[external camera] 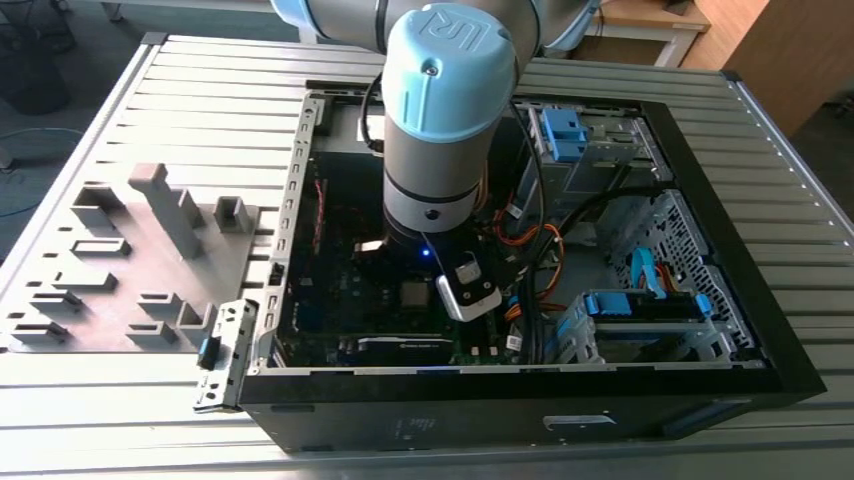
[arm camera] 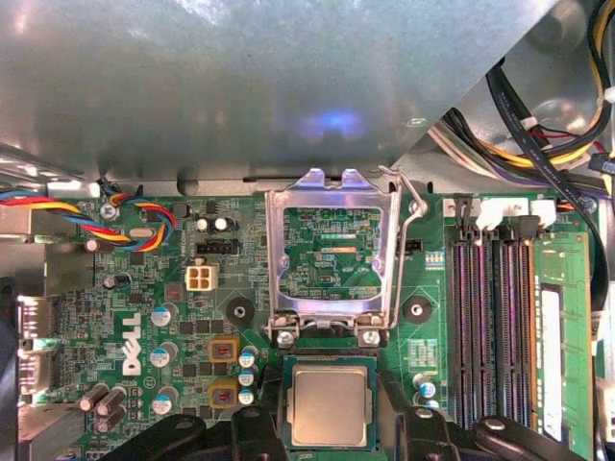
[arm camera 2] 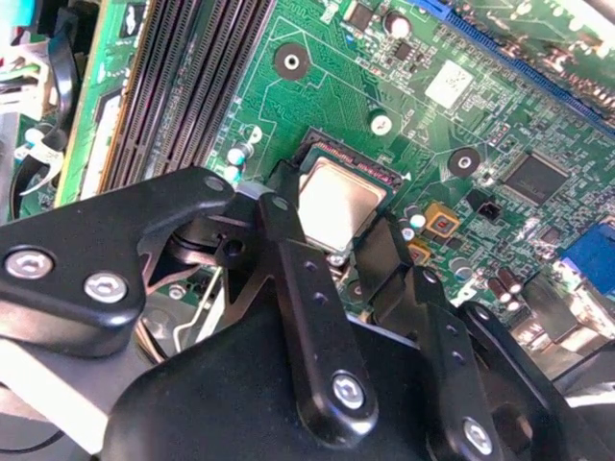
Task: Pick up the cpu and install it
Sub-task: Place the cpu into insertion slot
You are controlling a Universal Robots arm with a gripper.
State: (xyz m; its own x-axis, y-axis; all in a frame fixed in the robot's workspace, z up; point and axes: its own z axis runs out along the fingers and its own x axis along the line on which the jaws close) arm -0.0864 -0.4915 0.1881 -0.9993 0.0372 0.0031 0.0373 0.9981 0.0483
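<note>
Silvery cpu (arm camera: 330, 403): is lying flat in its black socket (arm camera 2: 356, 161) on the green motherboard (arm camera: 423, 355).
Gripper (arm camera: 336, 421): is hanging right over the cpu, its two black fingers (arm camera: 252, 432) closed on it, one on each side, gripping it.
Metal socket lid (arm camera: 277, 259): is standing open just beside the cpu.
Arm (external camera: 447, 120): is reaching down into the open computer case (external camera: 467, 420).

cpu (arm camera: 330, 405) in socket (arm camera: 330, 361) on motherboard (arm camera: 258, 288), tool (arm camera: 332, 418) just above it

The arm (external camera: 447, 110) stands upright, its gripper (arm camera: 334, 420) apparently pointing straight down.
</note>
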